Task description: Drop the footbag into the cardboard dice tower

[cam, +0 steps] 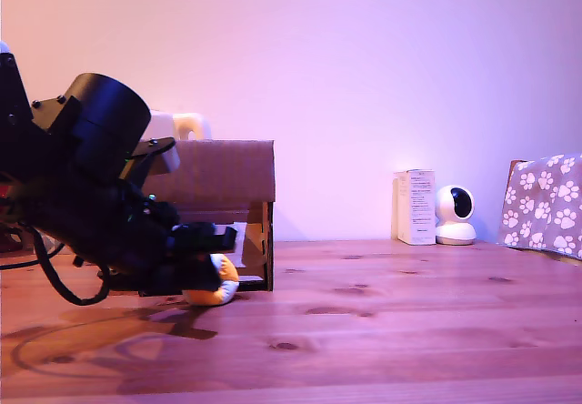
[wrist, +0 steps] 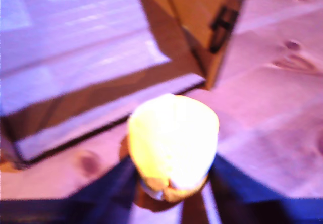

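Note:
The footbag [cam: 216, 283] is a small orange-yellow and white ball resting low on the wooden table [cam: 382, 322], right in front of the cardboard dice tower [cam: 223, 176]. My gripper [cam: 211, 277] reaches down from the exterior view's left and its dark fingers sit on either side of the ball. In the wrist view the footbag [wrist: 172, 141] glows bright yellow between the two dark fingers [wrist: 108, 186], which press against its sides. The tower's brown corner and dark post [wrist: 222, 24] stand just beyond the ball. My arm hides the tower's left half in the exterior view.
A white box [cam: 416, 207] and a small white dome camera [cam: 454, 215] stand at the back by the wall. A paw-print patterned box [cam: 544, 204] sits at the exterior view's right edge. A black cable [cam: 55, 281] hangs in a loop from the arm, above the table.

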